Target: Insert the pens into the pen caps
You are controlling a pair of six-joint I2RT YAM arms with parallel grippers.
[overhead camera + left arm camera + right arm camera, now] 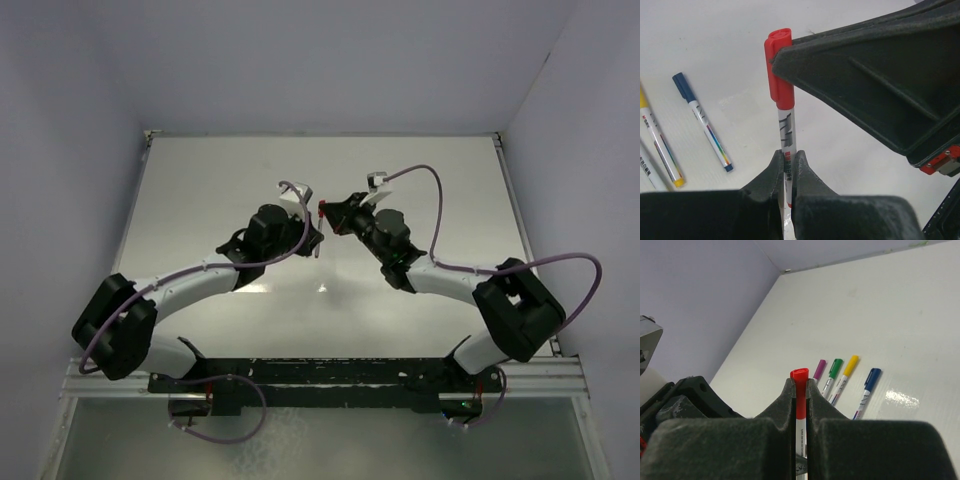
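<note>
The red pen's (788, 135) lower end sticks out past the left jaws, and the right jaws cover one side of its red cap (781, 95). The left wrist view's edge cuts off the yellow pen (662, 150) and all but a sliver of another pen (647, 172), colour untellable. Behind the right jaws, the purple pen (819, 369), green pen (834, 370), yellow pen and blue pen (867, 387) lose their lower ends.

Looks like a robotics lab cell: white table (210, 200) boxed by plain lilac walls (330, 60), 2 arms (190, 285) bolted at its edge.
</note>
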